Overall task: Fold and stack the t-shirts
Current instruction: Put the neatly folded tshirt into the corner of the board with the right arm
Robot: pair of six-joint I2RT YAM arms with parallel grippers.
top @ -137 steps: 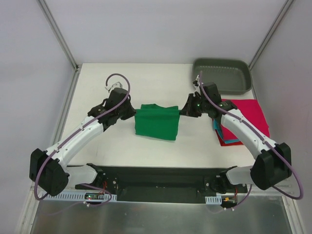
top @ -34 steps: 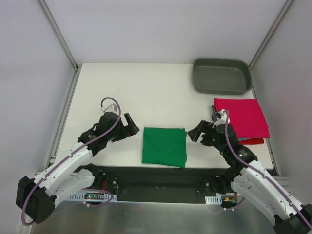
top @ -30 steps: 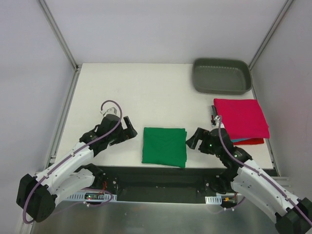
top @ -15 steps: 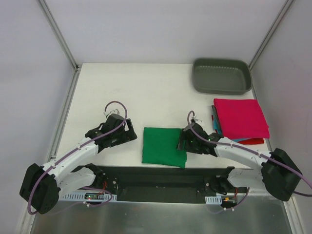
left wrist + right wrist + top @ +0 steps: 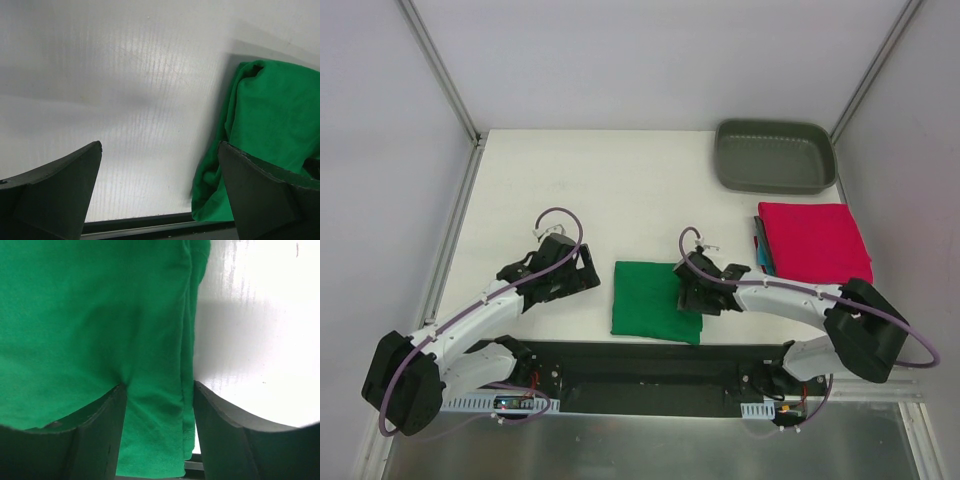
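The bright green t-shirt (image 5: 655, 300) lies folded flat near the table's front edge. My right gripper (image 5: 688, 292) is low over its right edge. In the right wrist view the gripper (image 5: 157, 390) is half closed astride the edge strip of the green t-shirt (image 5: 100, 315). Both fingers touch the cloth, which puckers at the left finger (image 5: 100, 435). My left gripper (image 5: 590, 272) hovers wide open above the table left of the shirt. In its own view the gripper (image 5: 160, 145) frames bare table, with the green t-shirt (image 5: 270, 115) by the right finger. A crimson-pink t-shirt (image 5: 815, 240) tops the folded stack at the right, over a teal one (image 5: 763, 256).
A grey plastic tray (image 5: 775, 125) sits at the back right corner, behind the stack. The black front rail (image 5: 640, 360) runs just below the green shirt. White walls and metal posts close in the table on both sides.
My right arm swung left from beside the stack onto the green shirt's right edge, and its jaws narrowed from wide open. The left gripper edged slightly nearer the shirt and stayed open.
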